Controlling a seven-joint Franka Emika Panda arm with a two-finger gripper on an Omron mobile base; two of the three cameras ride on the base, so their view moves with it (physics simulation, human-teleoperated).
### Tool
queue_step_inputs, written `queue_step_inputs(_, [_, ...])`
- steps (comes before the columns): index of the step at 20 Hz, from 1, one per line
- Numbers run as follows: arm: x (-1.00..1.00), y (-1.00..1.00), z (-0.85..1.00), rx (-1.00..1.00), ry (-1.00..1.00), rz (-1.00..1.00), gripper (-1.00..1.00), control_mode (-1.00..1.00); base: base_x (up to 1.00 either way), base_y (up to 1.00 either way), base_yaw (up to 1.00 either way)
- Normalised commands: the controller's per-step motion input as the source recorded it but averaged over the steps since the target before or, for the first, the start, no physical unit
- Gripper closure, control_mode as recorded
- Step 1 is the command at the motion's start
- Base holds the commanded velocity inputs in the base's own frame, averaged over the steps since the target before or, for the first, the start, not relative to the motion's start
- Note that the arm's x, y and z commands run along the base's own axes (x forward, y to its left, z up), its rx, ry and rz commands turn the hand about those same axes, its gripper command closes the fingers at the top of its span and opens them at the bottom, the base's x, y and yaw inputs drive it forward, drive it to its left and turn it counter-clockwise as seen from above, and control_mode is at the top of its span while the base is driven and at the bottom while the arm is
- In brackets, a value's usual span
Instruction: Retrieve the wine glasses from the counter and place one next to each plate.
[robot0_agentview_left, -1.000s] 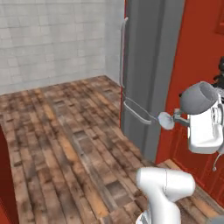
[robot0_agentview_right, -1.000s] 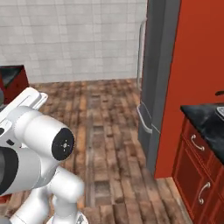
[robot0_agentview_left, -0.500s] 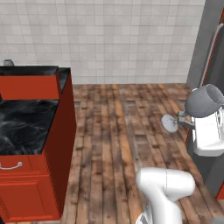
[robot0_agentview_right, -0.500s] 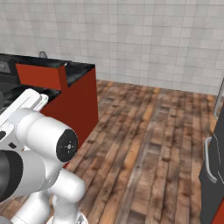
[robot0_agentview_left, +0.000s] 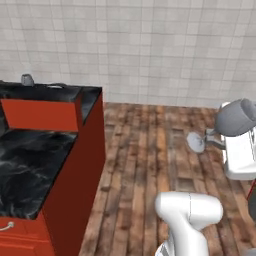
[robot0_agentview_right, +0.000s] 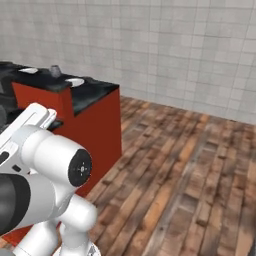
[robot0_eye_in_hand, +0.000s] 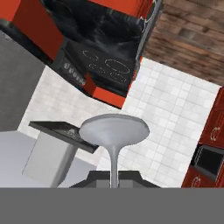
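Gripper (robot0_eye_in_hand: 113, 181) clamped on wine glass (robot0_eye_in_hand: 114, 131) stem. Carried sideways above wooden floor (robot0_agentview_left: 150, 150), beside black marbled bar (robot0_agentview_left: 35, 150).

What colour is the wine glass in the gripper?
Light grey, opaque wine glass; the hand view shows it best.

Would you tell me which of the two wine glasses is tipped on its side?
The wine glass clamped by its stem in the hand, held sideways above the wooden floor; the other glass stands upright on the black marbled top.
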Motion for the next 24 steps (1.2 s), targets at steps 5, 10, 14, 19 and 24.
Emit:
queue_step_inputs(5, [0.0,0.0,0.0,0.0,0.0,0.0,1.0,1.0,1.0,-0.3,0.06])
queue_step_inputs(10, [0.0,0.0,0.0,0.0,0.0,0.0,1.0,1.0,1.0,-0.41,0.01])
queue_step_inputs(14, [0.0,0.0,0.0,0.0,0.0,0.0,1.0,1.0,1.0,-0.49,0.03])
queue_step_inputs(19, [0.0,0.0,0.0,0.0,0.0,0.0,1.0,1.0,1.0,-0.1,0.01])
queue_step_inputs(24, [0.0,0.0,0.0,0.0,0.0,0.0,1.0,1.0,1.0,0.0,0.0])
